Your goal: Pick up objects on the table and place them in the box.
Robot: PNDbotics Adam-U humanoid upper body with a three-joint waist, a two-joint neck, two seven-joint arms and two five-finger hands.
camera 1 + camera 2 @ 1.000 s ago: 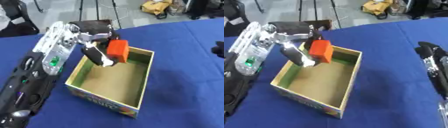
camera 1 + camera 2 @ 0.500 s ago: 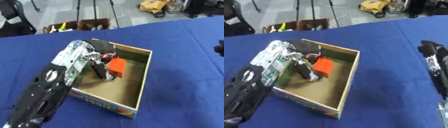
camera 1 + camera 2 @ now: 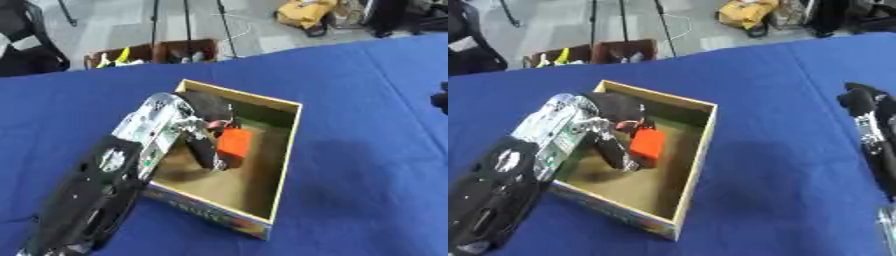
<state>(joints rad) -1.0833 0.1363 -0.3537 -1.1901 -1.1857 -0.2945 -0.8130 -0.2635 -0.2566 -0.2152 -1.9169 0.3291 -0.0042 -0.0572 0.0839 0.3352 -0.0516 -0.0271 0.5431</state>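
The left hand (image 3: 203, 131) reached down inside the cardboard box (image 3: 284, 150), its fingers curled round an orange block (image 3: 234, 145) that sat low, near or on the box floor. To finish the placement well, the fingers needed to open only once the block rested flat, then lift straight up clear of the walls. The right hand (image 3: 866, 107) hung over the blue counter (image 3: 789, 165), open.

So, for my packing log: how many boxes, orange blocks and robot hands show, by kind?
Box: 1
Orange block: 1
Robot hands: 2, left hand in the box at the block, right hand at the right edge
Total: 4
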